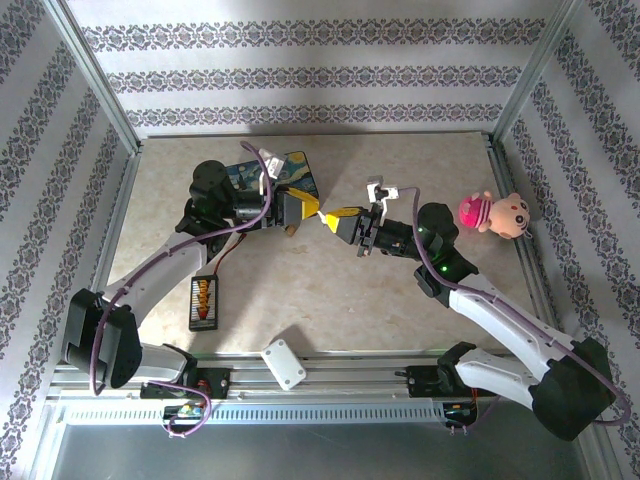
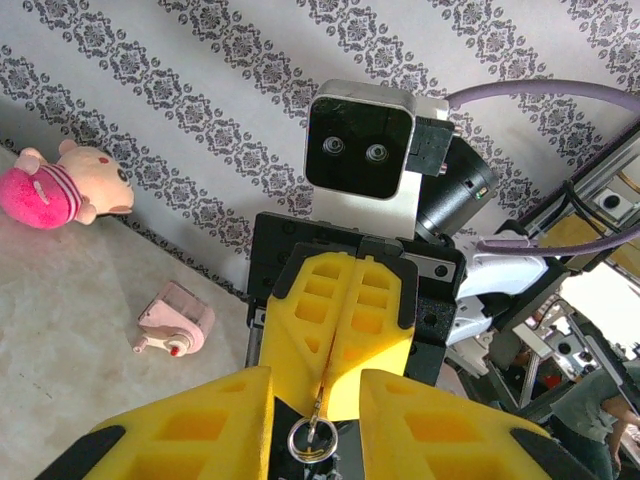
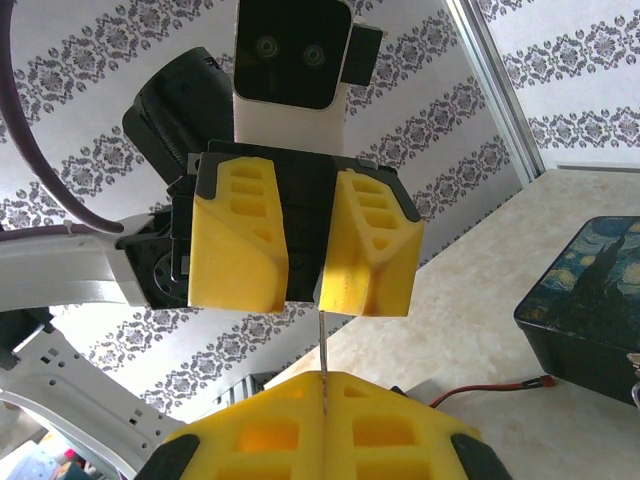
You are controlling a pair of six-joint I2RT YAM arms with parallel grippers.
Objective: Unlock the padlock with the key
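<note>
R claw (image 3: 323,385) clamped on key (image 3: 323,345); L claw (image 3: 305,300) opposite, fingers apart.

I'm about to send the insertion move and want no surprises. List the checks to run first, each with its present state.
1. Right gripper shut on the key: ok.
2. Key runs straight to the silver ring: ok.
3. Ring sits between the fingers of the left gripper: ok, jaws parted around it.
4. Left gripper actually gripping the padlock: no.
5. Key lined up with the keyhole: cannot tell.
6. Plush toy and striped bar well away from where the grippers meet: ok.
</note>
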